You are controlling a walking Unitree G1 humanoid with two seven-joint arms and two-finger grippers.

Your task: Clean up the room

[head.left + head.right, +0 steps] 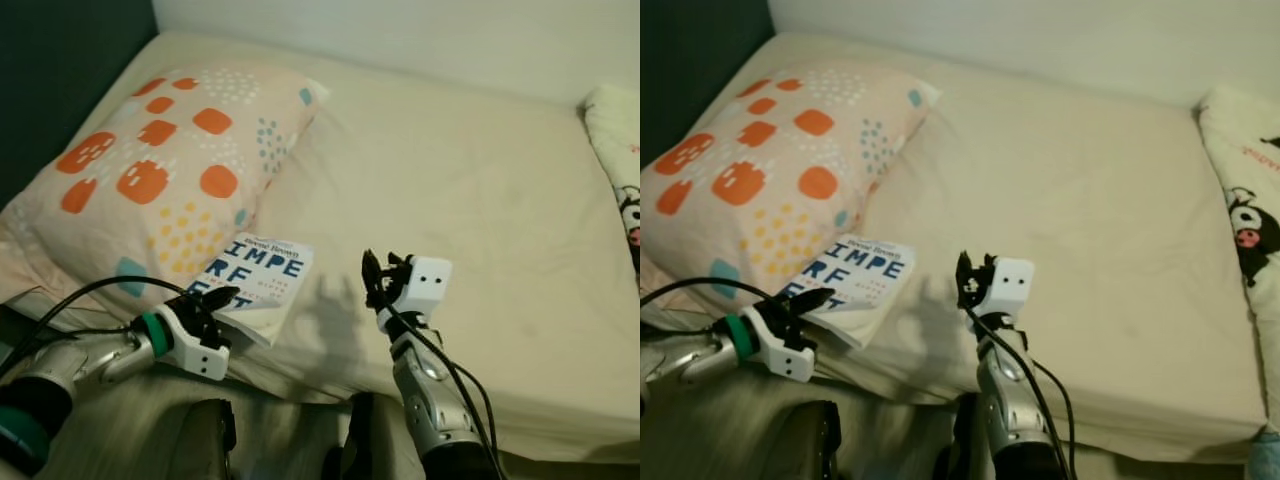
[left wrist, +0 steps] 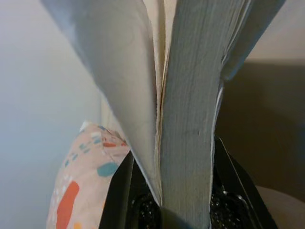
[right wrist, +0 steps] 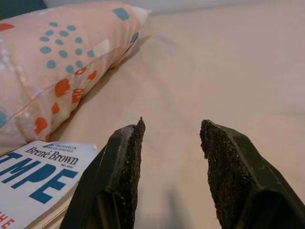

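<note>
The left claw (image 2: 183,210) pinches the book's (image 2: 190,119) page edges beside the pillow (image 2: 81,186).

1. The bed sheet (image 1: 450,190) was matt cream cloth, faintly creased.
2. The pillow (image 1: 160,170) was soft printed cloth.
3. The book (image 1: 258,280) had a smooth paper cover and matt page edges.
4. The right gripper (image 3: 171,138) had rough, gritty black fingers (image 3: 131,157).

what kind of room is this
Most likely a bedroom: a bed with a cream sheet takes up most of the scene, a patterned pillow lies at its head, and the left gripper is closed on a book near the mattress edge.
</note>
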